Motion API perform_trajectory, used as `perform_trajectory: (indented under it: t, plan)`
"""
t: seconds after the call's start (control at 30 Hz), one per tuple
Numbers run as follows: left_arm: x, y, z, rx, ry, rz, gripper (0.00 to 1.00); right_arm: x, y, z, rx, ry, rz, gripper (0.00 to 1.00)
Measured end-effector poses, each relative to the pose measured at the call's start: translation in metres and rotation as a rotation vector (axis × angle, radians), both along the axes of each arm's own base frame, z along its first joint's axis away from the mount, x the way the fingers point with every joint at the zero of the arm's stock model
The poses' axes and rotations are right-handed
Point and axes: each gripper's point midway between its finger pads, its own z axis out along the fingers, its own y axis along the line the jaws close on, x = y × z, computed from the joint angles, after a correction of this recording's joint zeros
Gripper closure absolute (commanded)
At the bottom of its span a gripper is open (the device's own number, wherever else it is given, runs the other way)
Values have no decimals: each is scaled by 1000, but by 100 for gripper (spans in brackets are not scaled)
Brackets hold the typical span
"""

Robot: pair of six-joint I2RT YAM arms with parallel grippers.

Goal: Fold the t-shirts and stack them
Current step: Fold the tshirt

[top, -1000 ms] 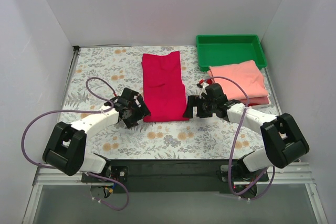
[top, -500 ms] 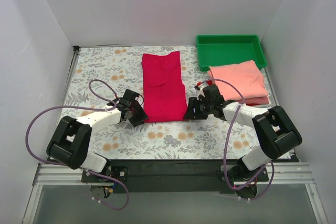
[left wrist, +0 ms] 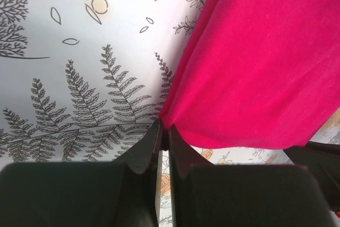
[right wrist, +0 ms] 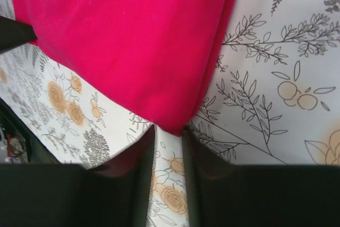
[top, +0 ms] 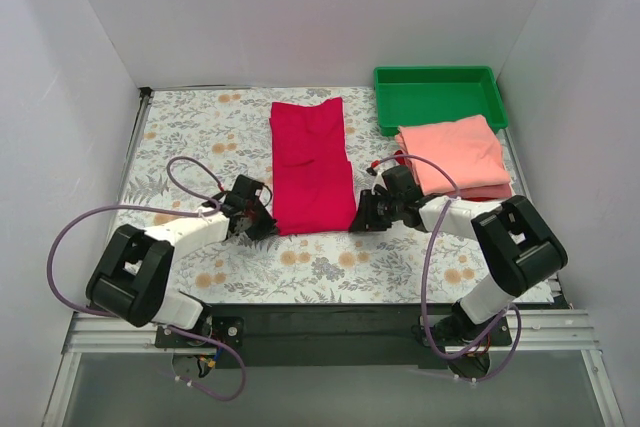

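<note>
A green tray point(top: 436, 97) sits far right on the floral table cover point(top: 200, 137), seemingly against the white back wall point(top: 300, 17). The print shows ferns and orange blossoms.

A corner of the crimson shirt point(right wrist: 127, 35) pokes between the parted pincer point(right wrist: 168, 134) (floral tablecloth point(right wrist: 276, 78) beneath).

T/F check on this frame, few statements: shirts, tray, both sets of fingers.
1. The green tray holds a shirt. False: the green tray has nothing in it; the shirts lie on the table.
2. The left fingers are shut at the crimson shirt's near-left corner. True.
3. The salmon-pink shirt lies on a red shirt. True.
4. The right fingers are over the salmon-pink shirt. False: they are at the crimson shirt's near-right corner.
</note>
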Motion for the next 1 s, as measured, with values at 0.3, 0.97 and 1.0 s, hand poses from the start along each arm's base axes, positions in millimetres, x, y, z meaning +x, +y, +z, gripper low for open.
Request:
perform_trajectory:
  t: [0.3,0.97,1.0]
  plan:
    - [-21,-1,5,9,-6,-28,100,-13,-2,-2,-6,-1,20,99]
    - [-156,-35,74,-216,-12,-245,100,-137,-44,67,171,-173,93,99]
    - [-157,-35,75,-211,-12,-244,100,-137,-45,68,172,-173,89,99]
